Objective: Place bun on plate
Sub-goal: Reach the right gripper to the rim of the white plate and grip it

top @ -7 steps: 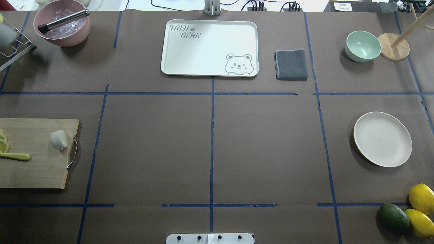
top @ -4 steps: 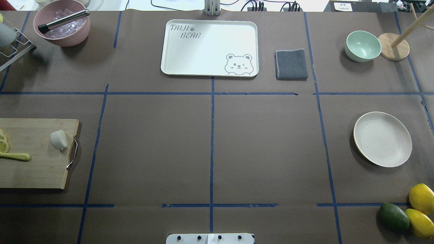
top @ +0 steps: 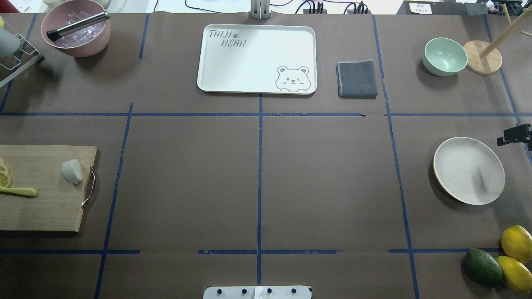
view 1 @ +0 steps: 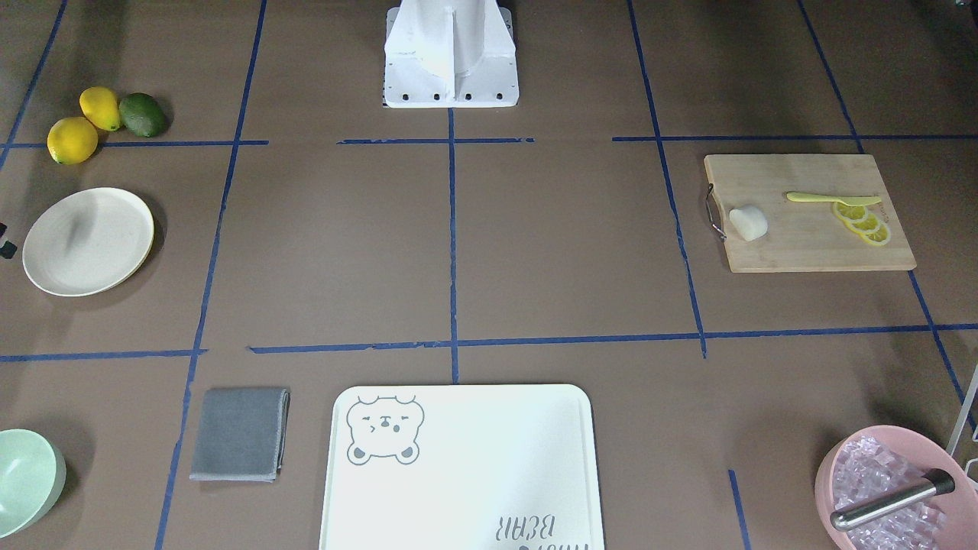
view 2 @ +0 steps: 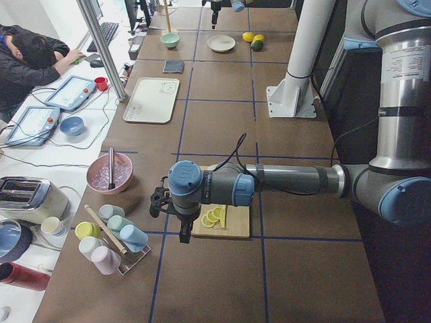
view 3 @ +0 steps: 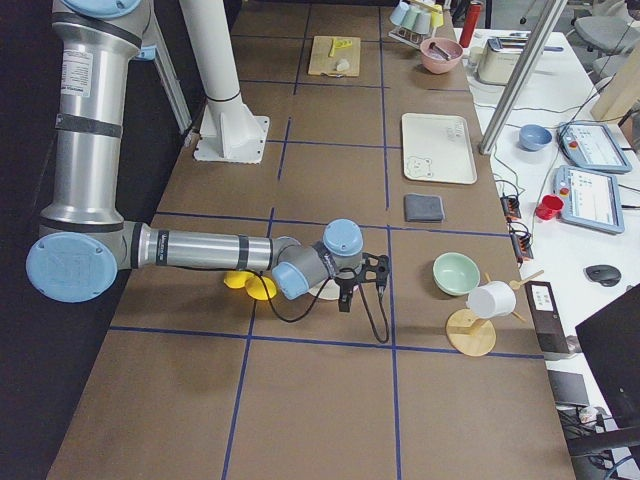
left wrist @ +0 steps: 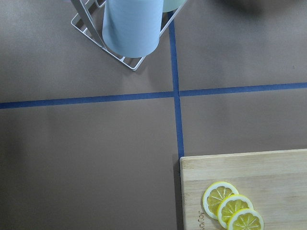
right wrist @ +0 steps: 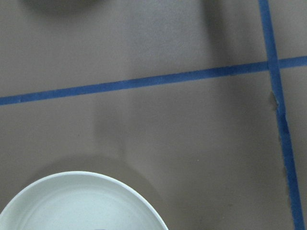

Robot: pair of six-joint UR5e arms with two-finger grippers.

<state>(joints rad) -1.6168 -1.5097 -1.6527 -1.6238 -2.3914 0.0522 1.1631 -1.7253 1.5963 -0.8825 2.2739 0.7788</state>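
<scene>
The bun (top: pixel 72 171) is a small white lump lying on the wooden cutting board (top: pixel 41 207) at the table's left, near the board's metal handle. It also shows in the front-facing view as the bun (view 1: pixel 749 222). The cream plate (top: pixel 469 170) sits at the far right with nothing on it. Only a black part of my right gripper (top: pixel 514 136) pokes in at the overhead view's right edge, just beyond the plate's far rim; I cannot tell its state. My left gripper (view 2: pixel 161 200) hangs past the board's outer end, seen only from the side, state unclear. Neither wrist view shows fingers.
Lemon slices (left wrist: pixel 232 211) and a yellow knife (view 1: pixel 829 198) share the board. A cup rack (left wrist: pixel 129 28) stands beyond it. At the back are a pink ice bowl (top: pixel 77 29), the bear tray (top: pixel 257 58), a grey cloth (top: pixel 356 79) and a green bowl (top: pixel 444 56). Lemons and an avocado (top: pixel 484 265) lie front right.
A black part of my right gripper has come into the overhead view at the right edge, and a faint shadow now falls on the plate. The bun has not moved.
</scene>
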